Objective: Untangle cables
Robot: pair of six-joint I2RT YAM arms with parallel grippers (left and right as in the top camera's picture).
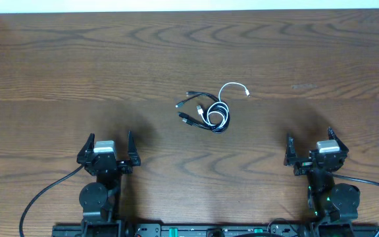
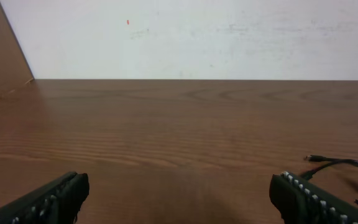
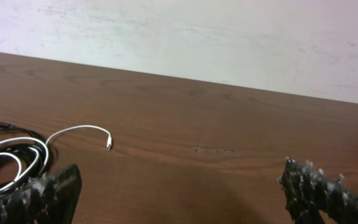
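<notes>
Up front we've got the two pincers parked at the near edge of the bench [image 1: 77, 66], the left pincer [image 1: 109, 136] and the right pincer [image 1: 309, 136], well apart from each other. Both are released, jaws spread wide and gripping nothing. Each wrist view says the same, with nothing held between the jaws.

As for the cables [image 1: 206, 112], they're lying in one small tangled bundle around the middle of the bench. That's further out than either arm, roughly between the two, and touching neither. It's mostly black loops coiled over each other, with a couple of black plug ends poking out on the left side. We can also see a white cable [image 1: 232, 89] running through the coil, then arcing out toward the far right, its plug end lying free on the wood.

From the left wrist we only catch the bundle's edge at far right. From the right wrist it sits low on the left, partly behind one jaw.
</notes>
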